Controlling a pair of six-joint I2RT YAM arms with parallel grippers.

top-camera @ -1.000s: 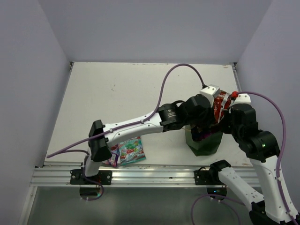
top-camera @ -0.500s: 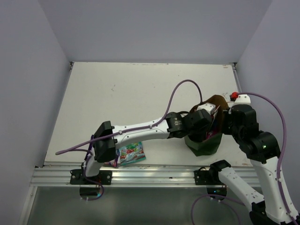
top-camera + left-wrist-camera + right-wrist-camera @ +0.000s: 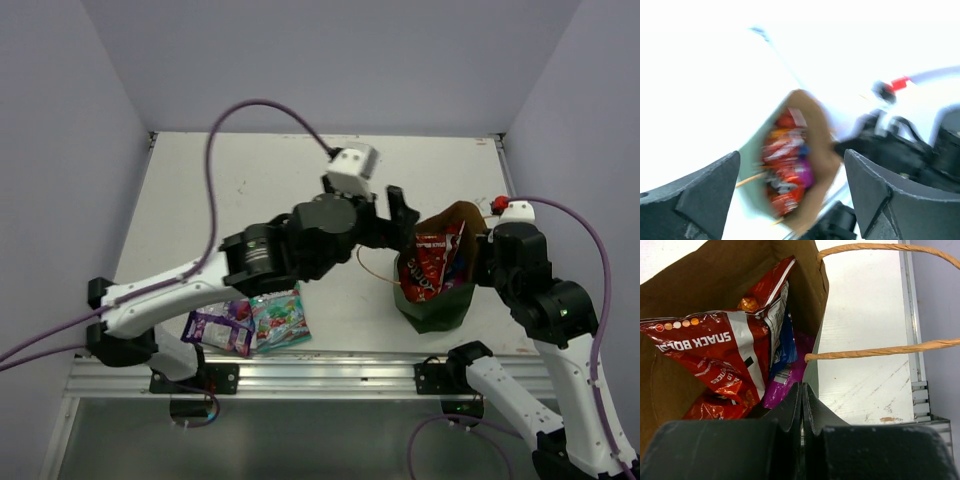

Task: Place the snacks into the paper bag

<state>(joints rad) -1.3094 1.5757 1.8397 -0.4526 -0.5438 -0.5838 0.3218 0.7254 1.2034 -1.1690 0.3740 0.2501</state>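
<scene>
The left fingers (image 3: pixel 398 218) are apart and empty, raised over the tabletop (image 3: pixel 250 190) just left of the paper bag (image 3: pixel 440 310). The right fingers (image 3: pixel 802 395) are together, clamped on the bag's rim. The bag stands upright and holds red-orange packs (image 3: pixel 715 350), a blue pack (image 3: pixel 787 347) and a magenta pack (image 3: pixel 790 379). A teal bag (image 3: pixel 280 320) and a purple-silver bag (image 3: pixel 218 325) lie side by side on the tabletop.

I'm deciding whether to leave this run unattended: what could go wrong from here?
1. The red-orange pack stands tall in the paper bag, near its mouth; the next packet may catch on it.
2. The right gripper pinches only the bag's rim, so a tug might tip or tear it.
3. The teal candy bag and purple-silver bag lie side by side at the near edge of the table; one grasp could drag both.
</scene>
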